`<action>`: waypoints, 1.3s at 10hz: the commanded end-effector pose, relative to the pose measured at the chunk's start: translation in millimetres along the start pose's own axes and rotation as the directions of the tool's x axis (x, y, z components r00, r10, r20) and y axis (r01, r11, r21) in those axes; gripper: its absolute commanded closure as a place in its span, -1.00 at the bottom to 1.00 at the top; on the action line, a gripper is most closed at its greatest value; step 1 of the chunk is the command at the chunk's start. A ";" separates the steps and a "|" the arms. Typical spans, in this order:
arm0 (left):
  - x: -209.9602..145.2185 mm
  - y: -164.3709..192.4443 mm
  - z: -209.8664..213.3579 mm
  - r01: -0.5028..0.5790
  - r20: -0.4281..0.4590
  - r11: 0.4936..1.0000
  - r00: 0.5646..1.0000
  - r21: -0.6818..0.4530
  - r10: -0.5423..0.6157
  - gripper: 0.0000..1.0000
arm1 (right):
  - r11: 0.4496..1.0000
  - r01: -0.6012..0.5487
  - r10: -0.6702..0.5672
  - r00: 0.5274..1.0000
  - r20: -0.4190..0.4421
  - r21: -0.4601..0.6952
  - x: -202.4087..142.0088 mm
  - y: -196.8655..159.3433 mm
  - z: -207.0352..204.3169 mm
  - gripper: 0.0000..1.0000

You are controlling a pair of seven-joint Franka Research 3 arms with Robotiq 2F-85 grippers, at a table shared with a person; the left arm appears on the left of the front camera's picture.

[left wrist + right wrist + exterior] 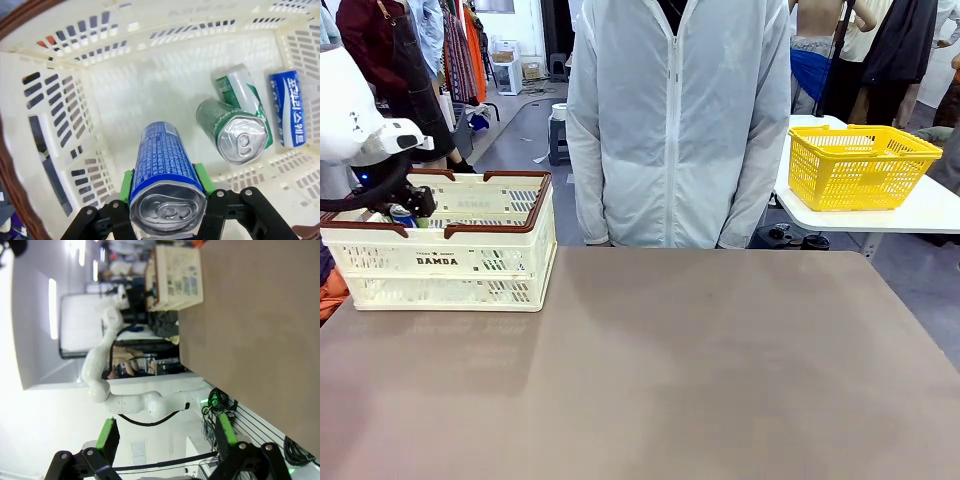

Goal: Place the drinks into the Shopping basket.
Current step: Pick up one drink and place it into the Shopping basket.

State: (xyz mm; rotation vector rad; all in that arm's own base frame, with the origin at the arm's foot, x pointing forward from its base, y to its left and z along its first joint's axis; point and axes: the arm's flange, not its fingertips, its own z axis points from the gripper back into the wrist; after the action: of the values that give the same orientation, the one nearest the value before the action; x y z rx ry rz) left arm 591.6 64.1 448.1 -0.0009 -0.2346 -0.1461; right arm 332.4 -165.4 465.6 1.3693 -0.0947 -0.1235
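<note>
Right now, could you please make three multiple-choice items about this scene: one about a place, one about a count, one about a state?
1. Where is the cream-white slotted plastic shopping basket?
A. far left of the brown table
B. middle
C. near right

2. How many aluminium cans lie on the basket floor?
A. one
B. three
C. five

3. What is the left end effector doing?
A. hanging open
B. closed on nothing
C. gripping a blue aluminium can

Answers: 1 A, the front view shows it there. 2 B, the two green cans and the blue-and-white can lie there. 3 C, green pads clamp it above the basket floor.
</note>
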 end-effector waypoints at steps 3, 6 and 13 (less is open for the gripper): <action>8.1 5.9 -4.8 0.029 -0.028 1.000 0.999 0.001 -0.029 0.33 | 1.000 0.015 -0.015 1.000 -0.008 -0.002 -1.3 3.8 1.5 -1.00; 8.1 5.2 -7.3 0.031 -0.033 1.000 0.999 0.002 -0.031 -1.00 | 1.000 0.015 -0.015 1.000 -0.008 -0.002 -1.3 3.8 1.5 -1.00; -38.9 -3.5 32.2 0.123 -0.028 0.988 0.992 -0.096 -0.126 -1.00 | 1.000 0.015 -0.015 1.000 -0.008 -0.002 -1.3 3.8 1.5 -1.00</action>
State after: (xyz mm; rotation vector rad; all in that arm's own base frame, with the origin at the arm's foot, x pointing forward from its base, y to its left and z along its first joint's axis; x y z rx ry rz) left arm 574.2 61.8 463.0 -0.0187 -0.2183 -0.2260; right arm 332.5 -165.3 465.6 1.3693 -0.0945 -0.1235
